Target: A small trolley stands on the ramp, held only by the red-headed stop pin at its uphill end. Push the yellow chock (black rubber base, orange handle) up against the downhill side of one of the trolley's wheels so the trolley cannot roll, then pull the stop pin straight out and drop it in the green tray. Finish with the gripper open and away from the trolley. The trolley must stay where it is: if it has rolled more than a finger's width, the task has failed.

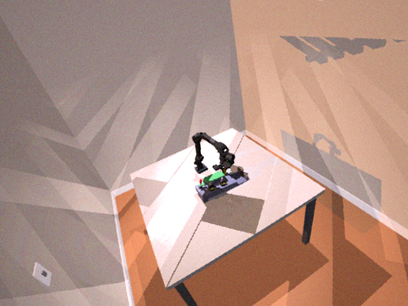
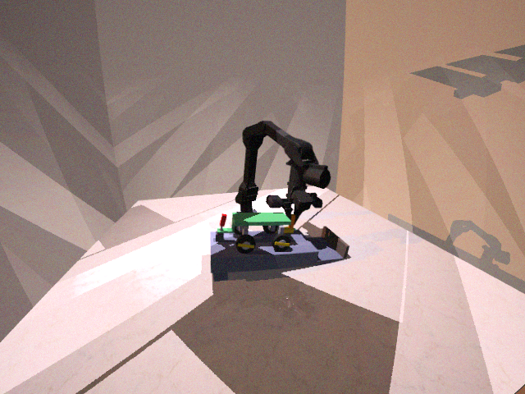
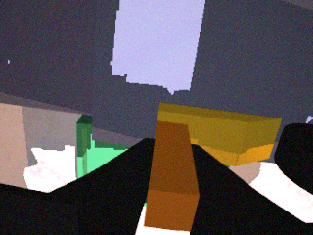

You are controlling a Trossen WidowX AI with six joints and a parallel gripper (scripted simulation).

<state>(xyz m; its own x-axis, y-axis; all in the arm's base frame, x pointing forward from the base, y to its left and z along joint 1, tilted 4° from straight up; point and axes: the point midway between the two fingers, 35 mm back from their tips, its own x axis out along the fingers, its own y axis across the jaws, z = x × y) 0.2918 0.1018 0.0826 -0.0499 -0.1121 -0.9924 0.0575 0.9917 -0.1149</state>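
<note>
The trolley, with a green deck (image 1: pixel 214 176) (image 2: pixel 260 218), stands on the blue-grey ramp (image 1: pixel 224 190) (image 2: pixel 262 261). The red-headed stop pin (image 1: pixel 200 181) (image 2: pixel 222 220) is upright at its uphill end. My gripper (image 2: pixel 293 217) (image 3: pixel 171 147) is shut on the orange handle (image 3: pixel 168 166) of the yellow chock (image 2: pixel 289 231) (image 3: pixel 220 129). The chock is by the trolley's downhill end, at the ramp's far side. In the wrist view its right end is close to a black wheel (image 3: pixel 294 152), with a narrow gap seen between them. Whether the chock rests on the ramp is unclear. The green tray (image 3: pixel 110 156) shows partly below the ramp's edge in the wrist view.
A brown end wall (image 2: pixel 335 242) stands at the ramp's downhill end. The arm's base (image 1: pixel 200 168) is behind the ramp. The trolley's near wheels (image 2: pixel 245 245) face the exterior view. Strong shadows cross the table (image 1: pixel 187 246) and ramp.
</note>
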